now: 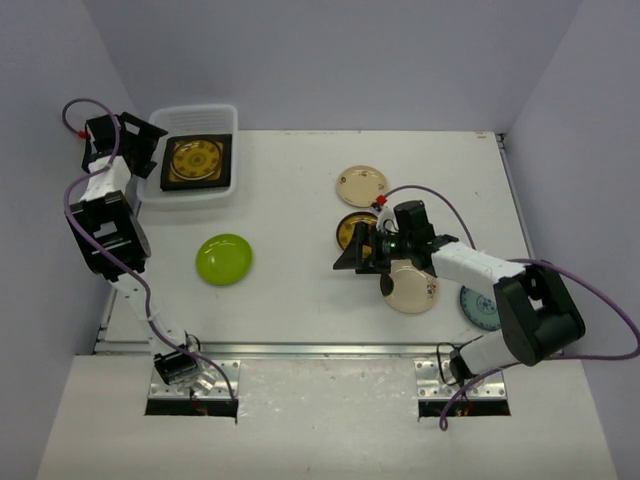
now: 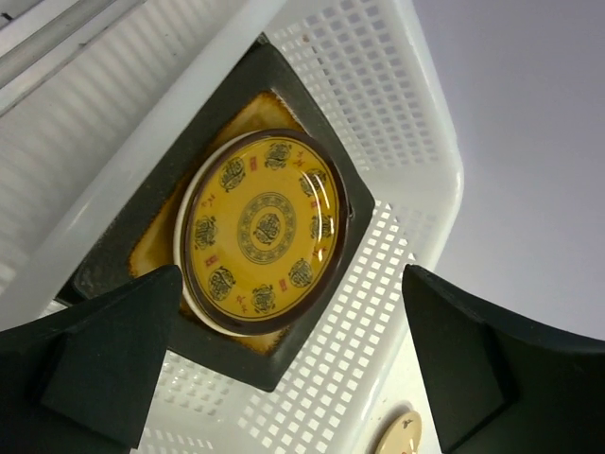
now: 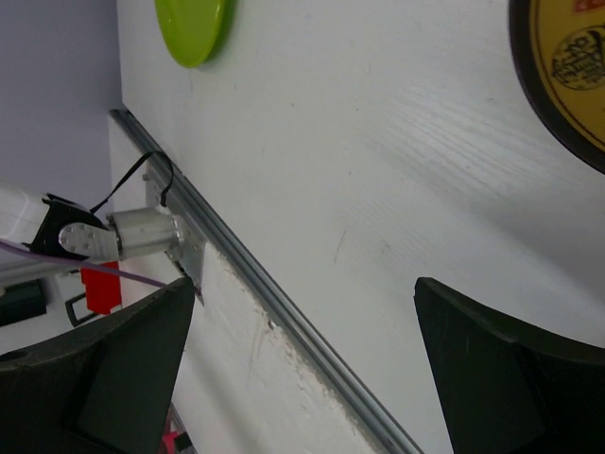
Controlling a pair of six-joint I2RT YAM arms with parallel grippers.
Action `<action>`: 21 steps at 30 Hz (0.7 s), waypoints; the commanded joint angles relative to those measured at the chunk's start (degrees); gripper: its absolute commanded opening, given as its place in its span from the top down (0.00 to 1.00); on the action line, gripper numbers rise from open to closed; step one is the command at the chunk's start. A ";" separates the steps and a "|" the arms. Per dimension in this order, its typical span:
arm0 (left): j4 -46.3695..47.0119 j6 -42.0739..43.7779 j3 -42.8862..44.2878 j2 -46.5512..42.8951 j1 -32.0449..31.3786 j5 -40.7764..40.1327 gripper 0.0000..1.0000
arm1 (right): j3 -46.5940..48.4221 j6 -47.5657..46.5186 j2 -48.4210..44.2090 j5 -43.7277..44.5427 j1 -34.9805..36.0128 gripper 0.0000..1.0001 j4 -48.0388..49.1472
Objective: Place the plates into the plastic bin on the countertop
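The plastic bin (image 1: 225, 118) stands at the back left and holds a dark square plate (image 1: 172, 183) with a round brown-yellow patterned plate (image 1: 195, 160) on top. In the left wrist view the round plate (image 2: 265, 232) lies on the square one (image 2: 364, 236) in the bin (image 2: 378, 85). My left gripper (image 1: 150, 150) is open and empty over the bin's left edge (image 2: 293, 326). My right gripper (image 1: 352, 252) is open and empty at mid-table (image 3: 302, 331), beside another brown-yellow plate (image 1: 349, 226) (image 3: 567, 76). The lime-green plate (image 1: 224, 259) (image 3: 194, 28) lies left of it.
A cream plate (image 1: 361, 185) lies behind the right gripper and shows in the left wrist view (image 2: 397, 437). Another cream plate (image 1: 410, 290) lies under the right arm, with a blue-patterned plate (image 1: 478, 308) to its right. A metal rail (image 1: 300, 348) (image 3: 284, 303) lines the front edge.
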 commanded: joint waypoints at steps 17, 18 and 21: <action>1.40 -1.36 -34.63 -52.70 -4.00 12.82 0.00 | 44.91 13.04 49.95 6.88 19.57 0.13 9.20; 2.29 -2.05 -37.43 -55.56 -4.07 13.59 0.00 | 46.69 14.27 52.20 6.98 19.77 0.20 9.57; 3.83 -1.61 -44.56 -64.57 -4.11 15.50 0.00 | 51.48 17.59 58.32 7.65 20.15 0.42 10.78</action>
